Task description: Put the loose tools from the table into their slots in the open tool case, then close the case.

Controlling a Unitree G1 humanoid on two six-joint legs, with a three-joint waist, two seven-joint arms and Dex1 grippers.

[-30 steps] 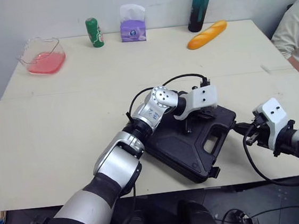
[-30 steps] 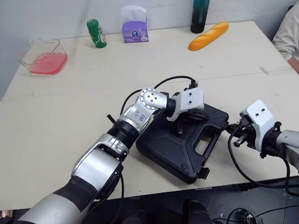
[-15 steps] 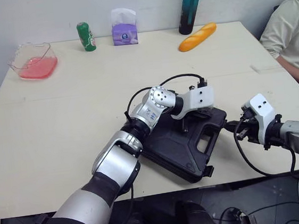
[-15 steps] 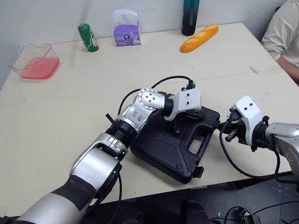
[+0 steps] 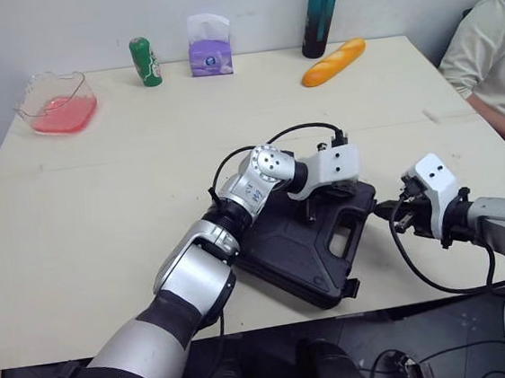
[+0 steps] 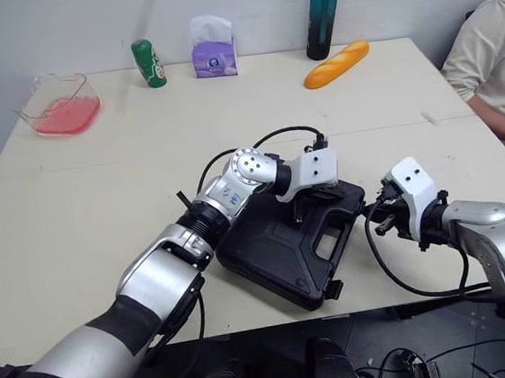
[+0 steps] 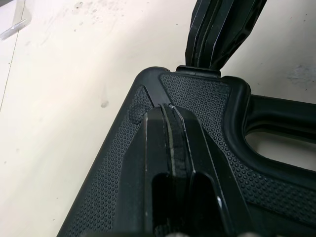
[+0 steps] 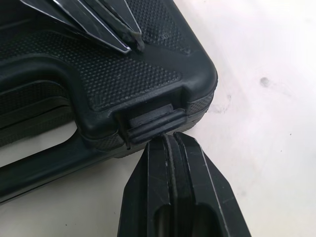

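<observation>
Near the front edge of the surface (image 5: 102, 214), right of centre, the black tool case (image 5: 286, 249) is lying flat w/ its lid down, sitting at an angle to that edge. Its handle cut-out (image 5: 341, 243) is facing the right side. The left end effector (image 7: 167, 109) is resting tip-down on the textured lid, close to the case's far right corner. Its two black fingers are pressing together w/ no gap and nothing betw. them. The right end effector (image 8: 167, 145) is sitting low at the case's right side, fingers likewise squeezed together and holding nothing. Its tips are pointing straight at the small latch (image 8: 150, 123) on the case wall, just beside it; can't tell if they're actually touching, or whether the latch is fastened. Along the far edge, well apart from the case, other items are standing. A clear tub w/ pink contents (image 5: 54, 103) is sitting at the far left corner, then a green can (image 5: 143, 61), a purple tissue pack (image 5: 209, 51), a teal bottle (image 5: 317, 9) and a bread roll (image 5: 334, 61) just beside the bottle. A person in a light shirt (image 5: 491, 55) is sitting at the right edge.
</observation>
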